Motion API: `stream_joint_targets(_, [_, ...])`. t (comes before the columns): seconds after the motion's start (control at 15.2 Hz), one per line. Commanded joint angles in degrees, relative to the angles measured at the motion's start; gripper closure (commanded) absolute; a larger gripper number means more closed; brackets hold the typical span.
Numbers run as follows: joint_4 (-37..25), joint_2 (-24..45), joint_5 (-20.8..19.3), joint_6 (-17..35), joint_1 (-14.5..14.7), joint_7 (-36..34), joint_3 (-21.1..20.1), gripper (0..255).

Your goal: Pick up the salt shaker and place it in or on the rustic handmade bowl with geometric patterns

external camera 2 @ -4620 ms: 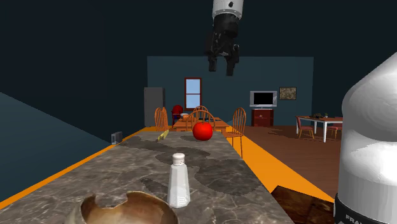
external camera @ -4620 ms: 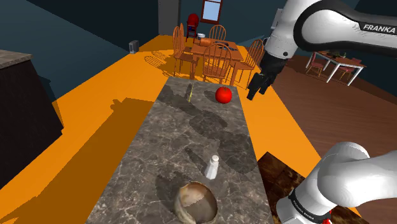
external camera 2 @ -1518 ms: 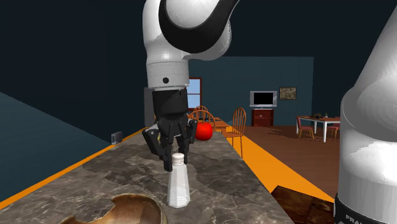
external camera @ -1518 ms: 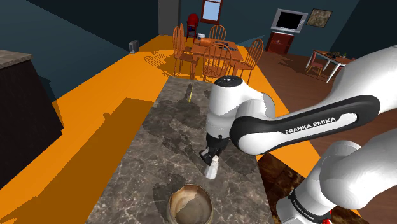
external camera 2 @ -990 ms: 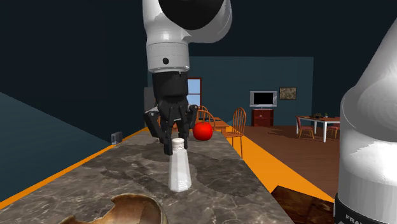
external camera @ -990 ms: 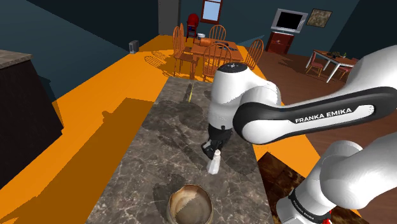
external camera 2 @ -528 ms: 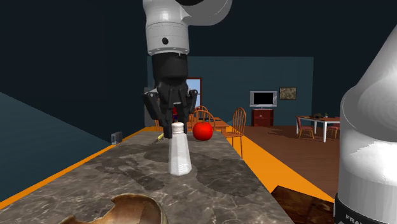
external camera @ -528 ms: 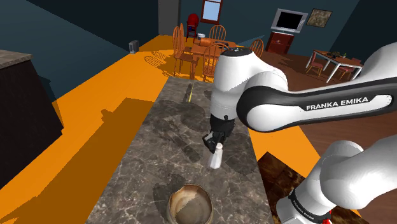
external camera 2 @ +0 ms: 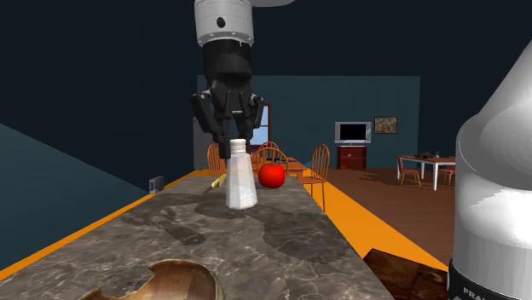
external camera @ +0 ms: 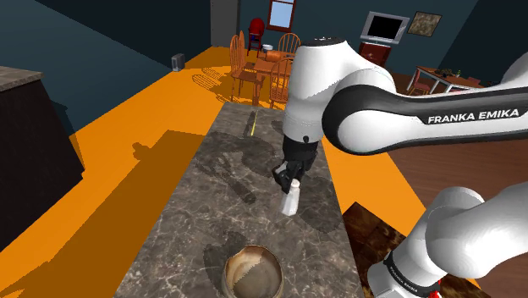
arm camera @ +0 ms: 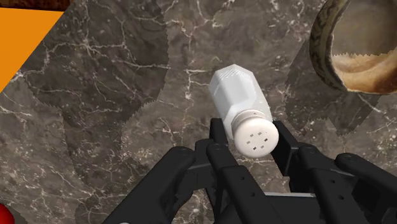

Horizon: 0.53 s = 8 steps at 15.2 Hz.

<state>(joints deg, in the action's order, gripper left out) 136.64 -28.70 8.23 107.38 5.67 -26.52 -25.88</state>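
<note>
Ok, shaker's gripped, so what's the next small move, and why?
Probably translate toward the bowl: the end effector clasps the salt shaker by its cap, apparently clear of the counter, and the bowl sits nearer the stand, not beneath it.

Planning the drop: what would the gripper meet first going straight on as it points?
Probably the marble counter: the gripper, shut on the salt shaker, points down at bare stone, so the shaker's base would touch first. The bowl sits aside.

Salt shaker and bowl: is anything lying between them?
No. In the shoulder view, only bare marble counter lies between the held salt shaker and the bowl.
</note>
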Motion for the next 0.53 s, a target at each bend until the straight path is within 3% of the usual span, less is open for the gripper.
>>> stream_joint_targets(0.0, [-1.4, -0.2, -0.2, -1.6, -0.1, 0.2, 0.3, 255])
stream_joint_targets(0.46, [-6.3, -0.8, -0.6, -7.1, -0.3, 0.5, 1.2, 255])
